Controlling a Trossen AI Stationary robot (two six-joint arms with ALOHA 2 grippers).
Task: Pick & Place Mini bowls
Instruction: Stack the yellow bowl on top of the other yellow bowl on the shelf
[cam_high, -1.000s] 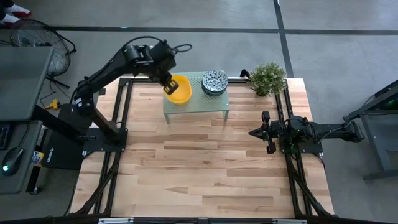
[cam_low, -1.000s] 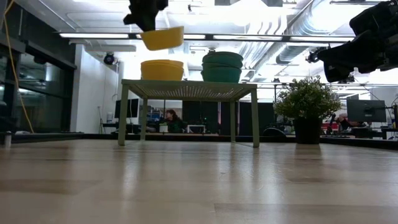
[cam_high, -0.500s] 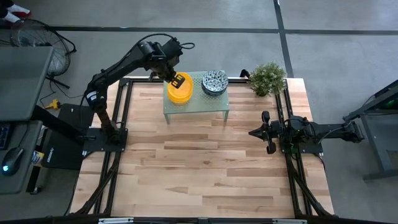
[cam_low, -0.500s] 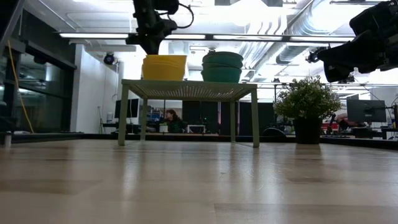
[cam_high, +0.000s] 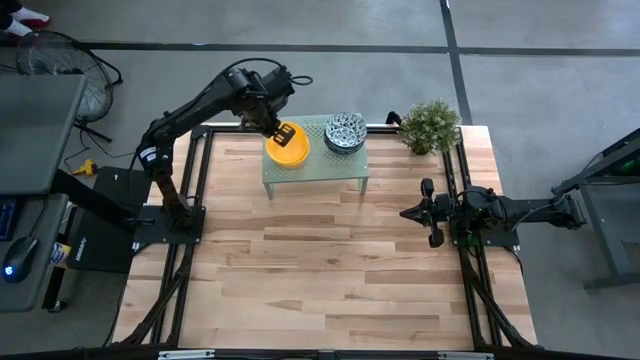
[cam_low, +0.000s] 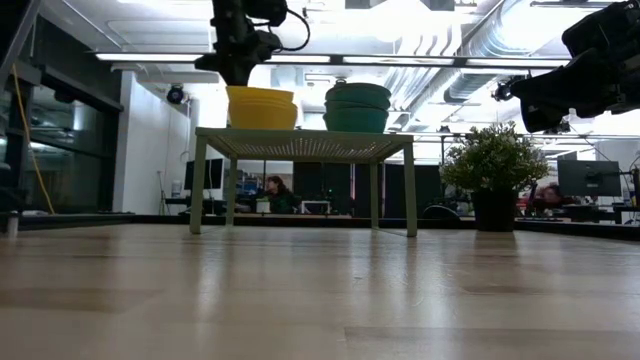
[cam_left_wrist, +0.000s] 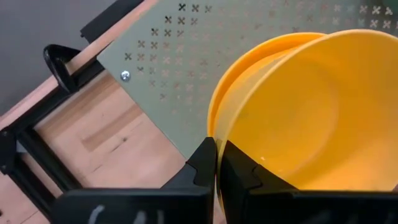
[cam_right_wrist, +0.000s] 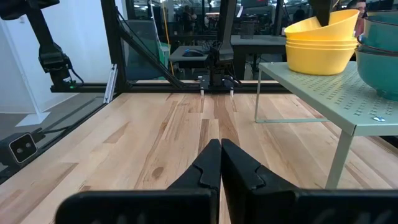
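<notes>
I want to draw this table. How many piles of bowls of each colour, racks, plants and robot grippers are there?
yellow bowl pile: 1
patterned bowl pile: 1
green rack: 1
potted plant: 1
grippers: 2, the left gripper pinching the top yellow bowl, the right gripper shut, waiting at the table's right
Total: 6
</notes>
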